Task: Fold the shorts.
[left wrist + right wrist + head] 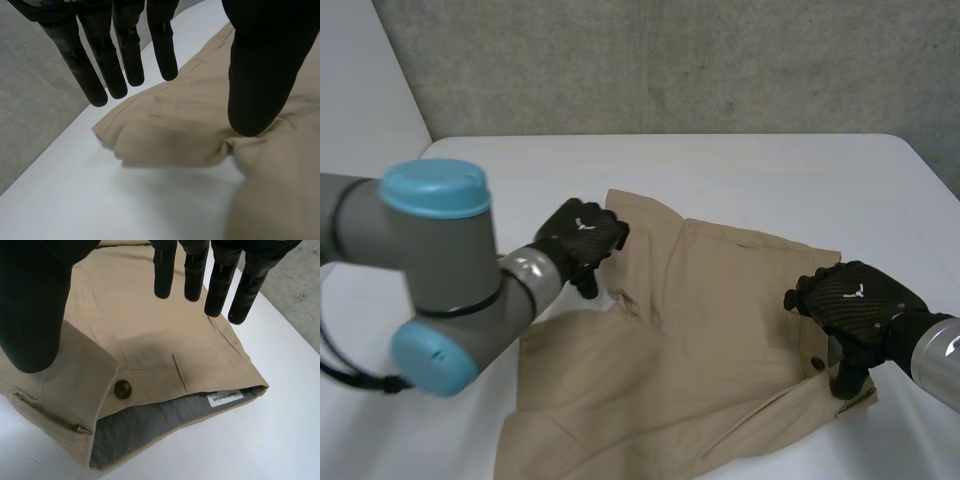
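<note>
The tan shorts (720, 330) lie spread out on the white table (770, 180). My left hand (582, 238) hovers over their far left corner. In the left wrist view its straight fingers (125, 55) and thumb stand apart above that rumpled corner (170, 130), holding nothing. My right hand (855, 305) is over the shorts' right end. Under its spread fingers (220, 285) lies the waistband (150, 340) with a brown button (123, 389), grey lining (145, 427) and a white label (225, 397). No cloth is gripped there.
A grey concrete wall (670, 60) stands behind the table. My left arm (440, 270) reaches across the near left part of the table. Bare tabletop lies beyond the shorts and to their right.
</note>
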Tool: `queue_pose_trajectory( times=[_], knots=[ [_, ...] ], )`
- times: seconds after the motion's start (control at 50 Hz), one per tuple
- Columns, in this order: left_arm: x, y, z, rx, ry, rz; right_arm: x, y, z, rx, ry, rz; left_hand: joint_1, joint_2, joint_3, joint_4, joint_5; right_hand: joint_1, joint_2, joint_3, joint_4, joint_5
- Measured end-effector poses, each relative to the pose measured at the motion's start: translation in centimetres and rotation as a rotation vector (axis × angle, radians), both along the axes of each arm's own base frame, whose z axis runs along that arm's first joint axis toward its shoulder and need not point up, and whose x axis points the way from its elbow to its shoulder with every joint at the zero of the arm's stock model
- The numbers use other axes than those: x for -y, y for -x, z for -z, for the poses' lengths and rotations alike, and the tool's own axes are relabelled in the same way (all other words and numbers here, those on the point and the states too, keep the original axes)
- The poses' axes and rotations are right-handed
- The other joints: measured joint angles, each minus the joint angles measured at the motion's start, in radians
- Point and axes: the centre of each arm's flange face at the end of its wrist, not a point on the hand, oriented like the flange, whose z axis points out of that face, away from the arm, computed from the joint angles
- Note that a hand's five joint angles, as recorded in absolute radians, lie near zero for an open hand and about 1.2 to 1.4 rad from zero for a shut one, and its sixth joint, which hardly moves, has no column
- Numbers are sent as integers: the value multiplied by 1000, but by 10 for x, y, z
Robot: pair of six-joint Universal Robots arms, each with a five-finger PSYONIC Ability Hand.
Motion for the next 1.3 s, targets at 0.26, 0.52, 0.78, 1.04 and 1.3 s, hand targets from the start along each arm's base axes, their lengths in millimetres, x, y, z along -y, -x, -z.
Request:
queue_pose_trajectory(
  times=[0.26,0.52,0.78,1.04,1.3],
  knots=[
    [46,47,33,8,98,214,-2,0,10,18,-36,14,0,-2,0,-2,0,-11,-22,-23,-13,-17],
    [67,52,61,74,50,262,-4,-1,25,12,-73,9,0,-5,0,-4,-6,-11,-22,-23,-13,-17],
    [82,29,55,177,65,165,-2,-1,25,12,-65,13,339,343,334,349,341,-11,-22,-23,-13,-17],
    [72,-5,48,238,2,71,-1,0,25,12,-64,15,313,319,310,321,338,-11,-22,-23,-13,-17],
    [79,-34,48,400,45,-34,-1,0,25,13,-64,16,202,213,206,222,233,-11,-22,-23,-13,-17]
  ],
)
